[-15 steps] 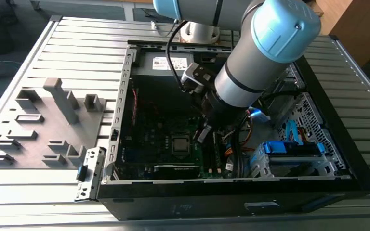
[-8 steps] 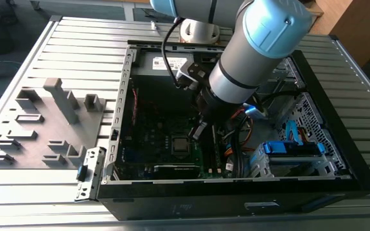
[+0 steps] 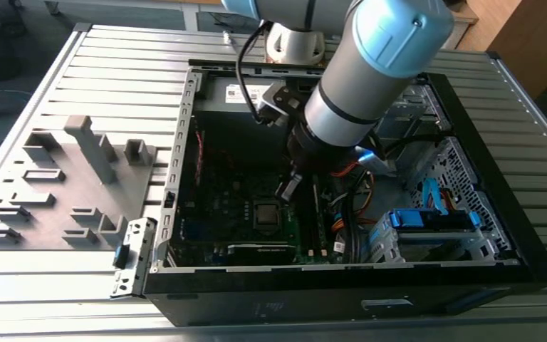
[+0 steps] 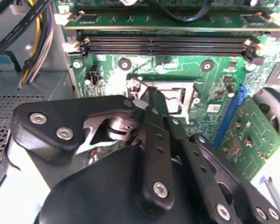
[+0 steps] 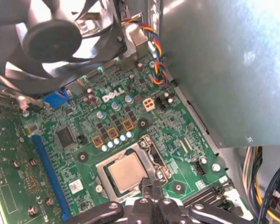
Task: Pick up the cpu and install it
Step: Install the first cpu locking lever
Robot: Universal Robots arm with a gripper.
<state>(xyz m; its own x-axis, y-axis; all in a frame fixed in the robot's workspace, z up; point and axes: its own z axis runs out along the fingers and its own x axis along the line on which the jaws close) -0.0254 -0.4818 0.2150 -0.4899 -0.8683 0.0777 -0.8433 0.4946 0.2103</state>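
One cpu (image 5: 127, 171) seated in motherboard socket (image 5: 151, 156), lower centre of first wrist view, gripper (image 5: 151, 184) just above, fingers closed together, empty.

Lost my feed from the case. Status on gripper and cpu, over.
Gripper inside the computer case, fingers together, holding nothing, tips at the socket's edge. Cpu lies flat in the motherboard socket. Nothing on top of it.
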